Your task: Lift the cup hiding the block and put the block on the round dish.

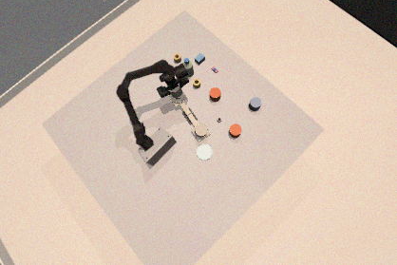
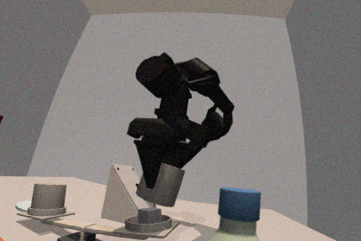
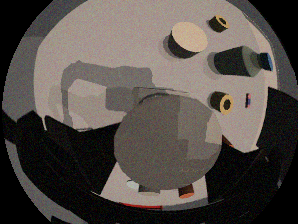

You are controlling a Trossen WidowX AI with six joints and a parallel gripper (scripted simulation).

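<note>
My gripper [image 1: 176,86] [image 2: 161,180] is shut on a grey cup [image 2: 171,187] [image 3: 167,145], which it holds tilted just above one end of the balance [image 1: 190,115] [image 2: 69,225]. A dark grey block [image 2: 149,216] stands uncovered inside the low ring of that end's pan, below the cup. The other cup [image 1: 201,129] [image 2: 49,195] stands upright on the far end. The round white dish [image 1: 204,152] [image 2: 22,206] [image 3: 132,184] lies beyond that end, with nothing seen on it. In the wrist view the held cup hides the block.
A blue-capped bottle [image 1: 188,67] [image 2: 239,205] [image 3: 234,61] stands near the gripper, with yellow rings [image 1: 177,57] [image 1: 197,83] [image 3: 222,102] beside it. Orange cylinders [image 1: 215,93] [image 1: 236,130] and a blue-grey one [image 1: 255,104] stand past the balance. A blue box [image 1: 199,58] lies behind the bottle.
</note>
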